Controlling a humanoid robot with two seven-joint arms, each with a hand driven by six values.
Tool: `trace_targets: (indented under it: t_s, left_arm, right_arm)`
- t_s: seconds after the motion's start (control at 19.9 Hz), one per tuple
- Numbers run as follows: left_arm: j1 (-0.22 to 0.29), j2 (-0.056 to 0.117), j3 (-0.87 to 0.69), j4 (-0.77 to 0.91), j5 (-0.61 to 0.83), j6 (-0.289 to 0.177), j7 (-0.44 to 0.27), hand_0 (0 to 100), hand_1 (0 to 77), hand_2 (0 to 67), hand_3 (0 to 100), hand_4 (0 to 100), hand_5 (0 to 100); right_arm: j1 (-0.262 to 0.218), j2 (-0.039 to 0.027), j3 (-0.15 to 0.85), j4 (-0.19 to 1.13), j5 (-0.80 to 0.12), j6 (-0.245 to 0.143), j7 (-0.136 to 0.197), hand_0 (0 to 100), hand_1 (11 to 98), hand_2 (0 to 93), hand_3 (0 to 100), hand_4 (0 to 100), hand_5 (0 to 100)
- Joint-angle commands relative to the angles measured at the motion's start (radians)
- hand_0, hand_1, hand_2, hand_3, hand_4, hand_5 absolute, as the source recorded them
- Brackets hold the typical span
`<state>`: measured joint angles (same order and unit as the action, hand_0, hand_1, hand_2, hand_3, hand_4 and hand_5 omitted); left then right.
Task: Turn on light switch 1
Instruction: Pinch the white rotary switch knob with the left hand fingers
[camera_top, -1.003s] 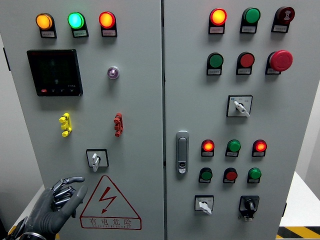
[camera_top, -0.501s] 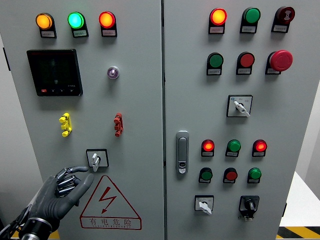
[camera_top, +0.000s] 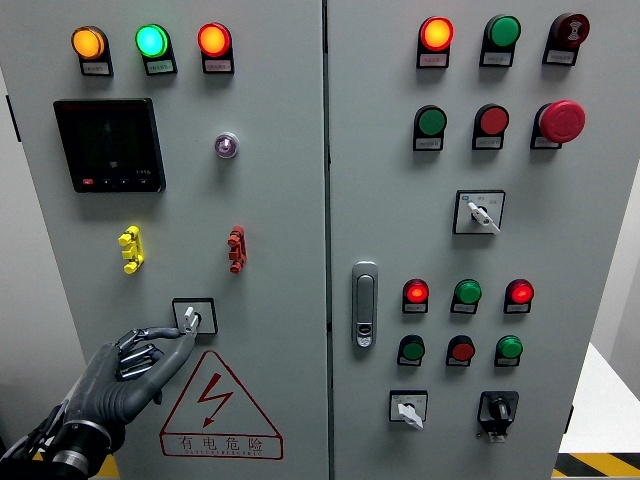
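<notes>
Switch: we find the rotary switch (camera_top: 192, 318) low on the left cabinet door (camera_top: 270, 200), just above the warning triangle (camera_top: 220, 405).
Left hand (camera_top: 125, 375): fingers curled and nearly closed, the index fingertip (camera_top: 186, 331) seemingly touching the knob, though we cannot be sure.

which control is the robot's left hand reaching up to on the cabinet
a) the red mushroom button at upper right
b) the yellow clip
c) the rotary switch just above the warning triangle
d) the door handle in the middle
c: the left hand comes up from the lower left with a fingertip at the knob of the rotary switch, which sits directly above the warning triangle.
</notes>
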<state>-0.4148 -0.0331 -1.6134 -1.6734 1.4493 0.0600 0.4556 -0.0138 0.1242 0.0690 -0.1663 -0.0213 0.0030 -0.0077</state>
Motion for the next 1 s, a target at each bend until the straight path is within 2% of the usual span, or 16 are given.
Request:
trace_targets:
  t_s: [0.0,0.2,0.3,0.45,0.7,0.8,0.95]
  left_arm:
    - [-0.016,-0.002,0.004,0.003,0.005,0.003,0.024,0,63.5,40.3,85,100,90]
    - [-0.019,-0.002,0.006,0.006,0.019,0.029,0.052,0,62.9,41.7,86,100,90]
    - [-0.021,-0.002,0.006,0.006,0.020,0.029,0.066,0,61.8,42.3,87,100,90]
    - [-0.044,-0.001,0.007,0.008,0.022,0.029,0.083,0,60.8,43.9,88,100,91]
    - [-0.056,-0.013,0.015,0.012,0.086,0.032,0.138,0,61.0,45.7,90,100,93]
    - [-0.059,-0.013,0.015,0.012,0.086,0.041,0.159,0,61.2,45.6,91,100,94]
    - [-0.059,-0.014,0.015,0.011,0.085,0.044,0.161,0,61.2,45.9,92,100,95]
  right_arm:
    - [0.000,0.0000,0.000,0.001,0.000,0.000,0.000,0,19.6,0.0,19,19,11]
    - [0.000,0.0000,0.000,-0.001,0.000,0.000,0.000,0,19.6,0.0,19,19,11]
    - [0.000,-0.0015,0.000,0.001,0.000,0.000,0.000,0,19.6,0.0,19,19,11]
    - [0.000,0.0000,0.000,0.001,0.000,0.000,0.000,0,19.6,0.0,19,19,11]
    - [0.000,0.0000,0.000,0.001,0.000,0.000,0.000,0,19.6,0.0,19,19,11]
    - [0.000,-0.0015,0.000,-0.001,0.000,0.000,0.000,0,19.6,0.0,19,19,11]
    - [0.000,0.0000,0.000,-0.001,0.000,0.000,0.000,0,19.6,0.0,19,19,11]
